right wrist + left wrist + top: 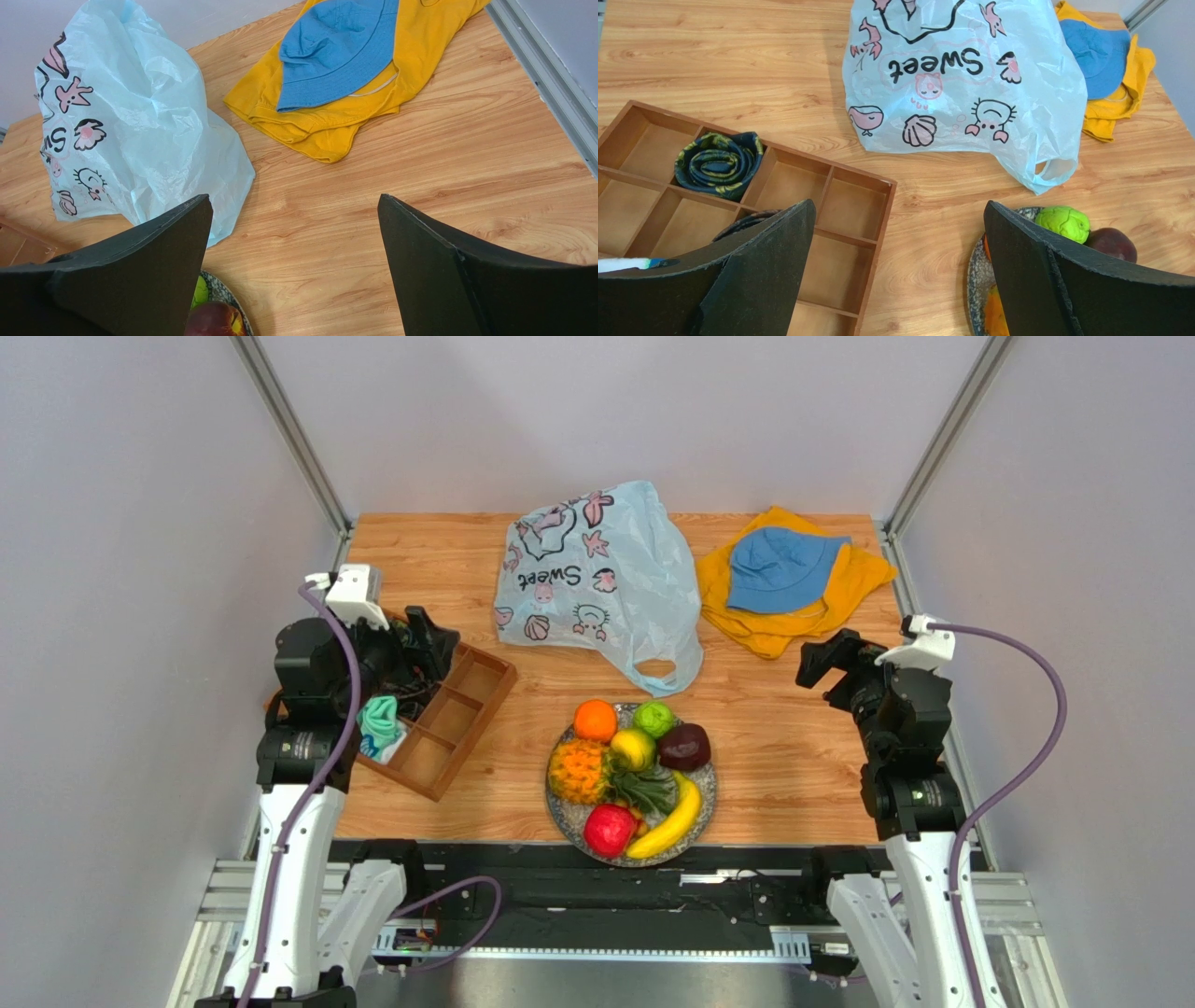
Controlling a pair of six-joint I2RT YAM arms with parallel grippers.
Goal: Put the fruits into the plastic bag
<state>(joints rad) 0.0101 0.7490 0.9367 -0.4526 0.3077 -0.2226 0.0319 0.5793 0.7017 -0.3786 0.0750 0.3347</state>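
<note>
Landmark: speckled plate, near the front edge of the bench.
Fruits: all seven are piled on the plate and none is bagged yet. The orange and green apple sit at the plate's far rim, the banana and red apple at its near rim.
Plastic bag: the plastic bag lies collapsed beyond the plate. Its handle loop points at the plate, close to it but not touching. No open mouth shows.
Left claw: the left claw is spread wide and empty, to the left of the plate over the wooden tray.
Right claw: the right claw is spread wide and empty, to the right of the plate.
Step in hand: my guess is the first reach, either for a handle loop or for a fruit.
Doing it well: pinch one layer of a handle only and lift, so the mouth gapes towards the plate. Feed the fruit in with the other claw.
Order: take the far-rim fruits first, since they are round, exposed and closest to the bag.
Risk: thin film may cling shut, and round fruit may roll off the plate if nudged.
</note>
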